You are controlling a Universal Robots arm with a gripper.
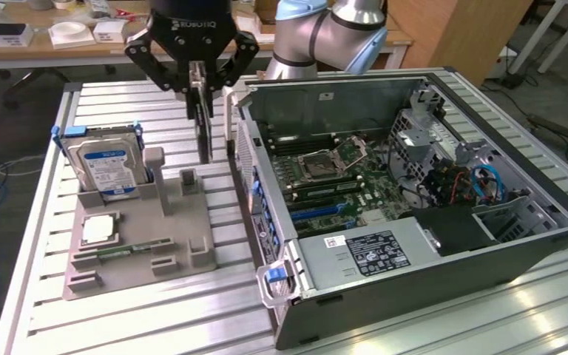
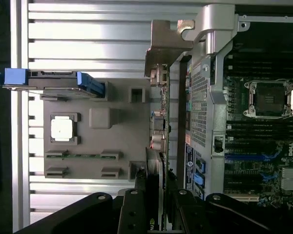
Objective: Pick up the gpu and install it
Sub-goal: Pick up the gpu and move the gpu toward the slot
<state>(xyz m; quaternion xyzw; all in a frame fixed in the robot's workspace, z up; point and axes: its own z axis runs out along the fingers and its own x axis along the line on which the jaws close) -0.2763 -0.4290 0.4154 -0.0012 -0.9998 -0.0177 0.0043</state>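
Jaws are closed tight on the gpu (image 1: 204, 122). They pinch its top edge, so the card hangs straight down on edge right below them, upper centre-left of the exterior view. It looks lifted clear of the grey parts holder (image 1: 136, 255). Its lower end sits over the strip between that holder and the open computer case (image 1: 413, 214), close to the case wall. In the wrist view the card runs edge-on out from between the jaws, with its silver bracket (image 2: 162, 51) at the far end. A hard drive (image 1: 106, 163) stands upright in the holder on the slatted surface (image 1: 166, 325).
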